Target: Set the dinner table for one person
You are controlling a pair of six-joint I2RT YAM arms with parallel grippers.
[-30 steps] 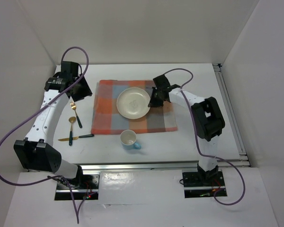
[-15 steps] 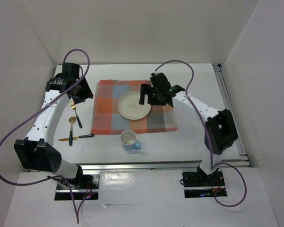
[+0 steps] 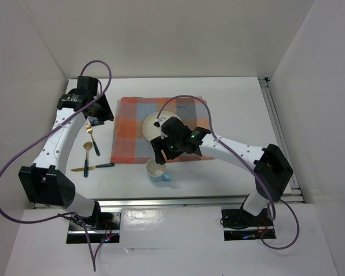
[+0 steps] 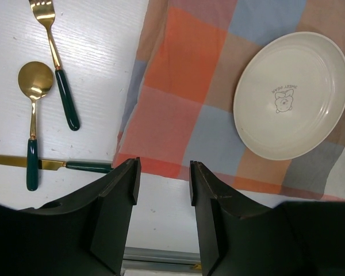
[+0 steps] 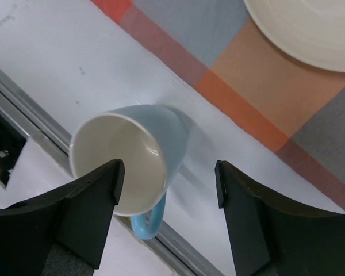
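Note:
The white dinner table [image 3: 241, 98] carries a checked mat [image 3: 132, 135] with a cream plate [image 3: 152, 123] on it. A blue cup [image 3: 157, 171] with a white inside stands upright on the table, just in front of the mat. My right gripper [image 3: 164, 148] hovers above that cup [image 5: 129, 158], open; the cup sits below its left finger, untouched. My left gripper [image 3: 95, 112] is high over the table's left side, open and empty [image 4: 164, 172]. A fork [image 4: 54, 63], spoon [image 4: 34, 77] and knife [image 4: 46, 165], gold with green handles, lie left of the mat [image 4: 184, 98].
An aluminium rail [image 3: 195, 199] runs along the near edge just in front of the cup, and another rail [image 3: 279, 135] along the right edge. White walls close in the table on three sides. The right arm's forearm [image 3: 230, 150] crosses the mat's near right corner.
My right gripper has left the plate's right rim, swung across the plate toward the near edge, and now hangs open over the cup. The left arm has barely moved.

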